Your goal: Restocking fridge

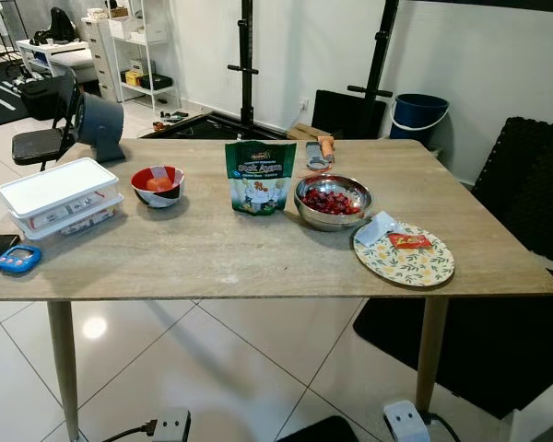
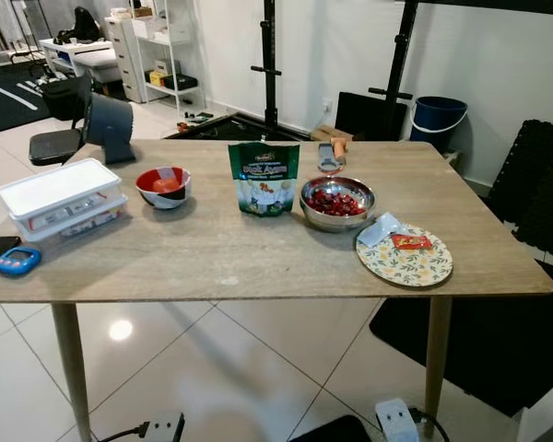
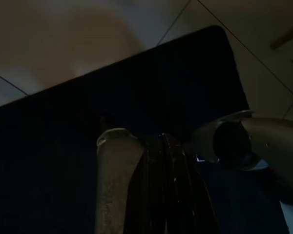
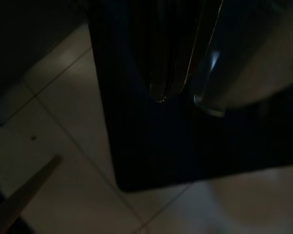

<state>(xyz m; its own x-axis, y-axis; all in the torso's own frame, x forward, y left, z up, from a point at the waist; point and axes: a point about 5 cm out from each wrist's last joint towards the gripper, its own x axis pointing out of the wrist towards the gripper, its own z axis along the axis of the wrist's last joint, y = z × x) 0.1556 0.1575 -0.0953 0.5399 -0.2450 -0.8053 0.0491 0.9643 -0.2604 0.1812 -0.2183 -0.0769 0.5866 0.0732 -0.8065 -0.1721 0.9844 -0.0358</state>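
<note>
On the wooden table (image 1: 212, 253) stand a green snack pouch (image 1: 260, 177), a red bowl (image 1: 157, 185) with something orange in it, and a steel bowl of red food (image 1: 332, 201). A floral plate (image 1: 415, 274) at the right carries a small red packet (image 1: 409, 241) and a white wrapper. Stacked white lidded containers (image 1: 60, 196) sit at the left. My left gripper (image 3: 162, 139) hangs low over a dark mat on the tiled floor, fingers together. In the right wrist view my right gripper (image 4: 161, 95) hangs over the same kind of mat, also shut and holding nothing.
A blue gadget (image 1: 18, 259) and a black phone lie at the table's left edge. A peeler with an orange piece (image 1: 321, 152) and a grey fan (image 1: 100, 124) stand at the far edge. Parts of my grippers show below the table; a blue bucket (image 1: 419, 115) stands behind.
</note>
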